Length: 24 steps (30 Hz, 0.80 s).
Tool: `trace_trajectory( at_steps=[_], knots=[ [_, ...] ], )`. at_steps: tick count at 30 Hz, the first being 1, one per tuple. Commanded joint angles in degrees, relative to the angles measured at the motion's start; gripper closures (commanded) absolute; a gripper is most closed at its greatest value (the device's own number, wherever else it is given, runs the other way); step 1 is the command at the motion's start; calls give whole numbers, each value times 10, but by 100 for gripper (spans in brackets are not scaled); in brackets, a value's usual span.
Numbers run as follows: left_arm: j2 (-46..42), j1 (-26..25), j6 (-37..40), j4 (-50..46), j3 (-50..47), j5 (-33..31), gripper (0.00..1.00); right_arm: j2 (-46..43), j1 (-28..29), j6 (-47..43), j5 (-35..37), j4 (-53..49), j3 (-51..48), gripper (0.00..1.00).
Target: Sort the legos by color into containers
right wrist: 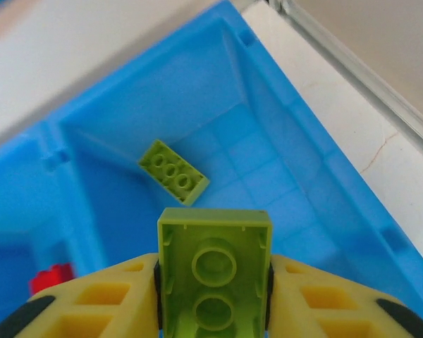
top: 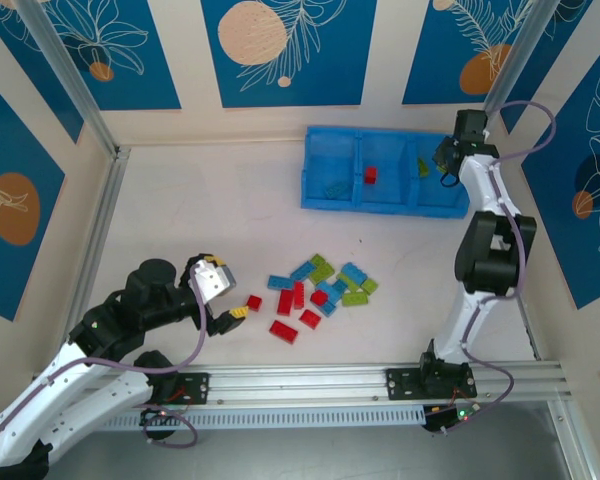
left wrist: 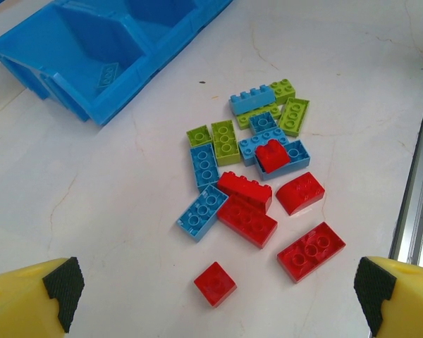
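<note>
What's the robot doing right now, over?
Right gripper shut on a lime green plastic brick over the right compartment of the bright blue plastic tray. Left gripper open, above the loose red, blue and green bricks. Nothing in the way.

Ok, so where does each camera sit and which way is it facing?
Top external: above and behind the arms, looking down; both arms show, left hand by the brick pile, right hand over the tray.
Left wrist: on the left arm, looking down at the pile between its open fingers.
Right wrist: on the right arm, looking into a tray compartment; its fingers grip a green brick.
Shared: top and left wrist both show the pile.
</note>
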Motion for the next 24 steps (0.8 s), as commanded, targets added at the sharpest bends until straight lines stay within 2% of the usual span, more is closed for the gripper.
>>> trace_trajectory(
  at_steps=[1, 2, 4, 7, 12, 16, 19, 24],
  knots=[
    [-7, 7, -5, -1, -6, -2, 0, 57, -6, -6, -21, -103, 100, 45],
    [-8, 7, -5, 0, -6, -2, 0, 76, -7, -4, -21, -138, 136, 39],
    [-6, 8, -7, 0, -7, 0, 0, 88, -6, -3, -16, -172, 172, 33],
    [-3, 7, -8, 0, -6, -1, 0, 50, 0, 0, -31, -160, 143, 32],
    [-2, 9, -9, 6, -7, -3, 0, -100, 22, 22, -61, -107, -9, 31],
    [0, 9, -8, 4, -7, -13, 0, -253, 69, 31, -108, -44, -174, 29],
    [2, 10, -8, 2, -6, -28, 0, -358, 137, 26, -157, -30, -276, 29],
    [4, 12, -9, 0, -6, -34, 0, -444, 328, 77, -117, -123, -356, 29]
  ],
)
